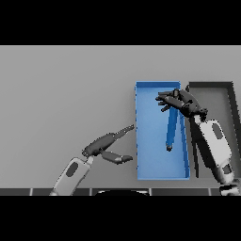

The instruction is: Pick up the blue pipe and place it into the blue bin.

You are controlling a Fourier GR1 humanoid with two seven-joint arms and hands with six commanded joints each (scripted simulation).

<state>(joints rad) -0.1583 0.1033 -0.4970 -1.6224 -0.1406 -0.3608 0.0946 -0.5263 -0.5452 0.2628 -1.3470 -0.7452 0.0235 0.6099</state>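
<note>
The blue pipe (172,129) lies with its long side in the blue bin (148,160), running from under my right hand down toward the near end, its dark open end nearest me. My right hand (181,101) is over the far part of the blue bin, above the pipe's far end, with its fingers spread and pointing left, not curled round the pipe. My left hand (104,145) hovers over the table left of the blue bin, fingers straight, holding nothing.
A dark grey bin (212,87) stands directly right of the blue bin, and my right forearm (214,141) crosses over it. Grey table (66,94) stretches to the left and far side.
</note>
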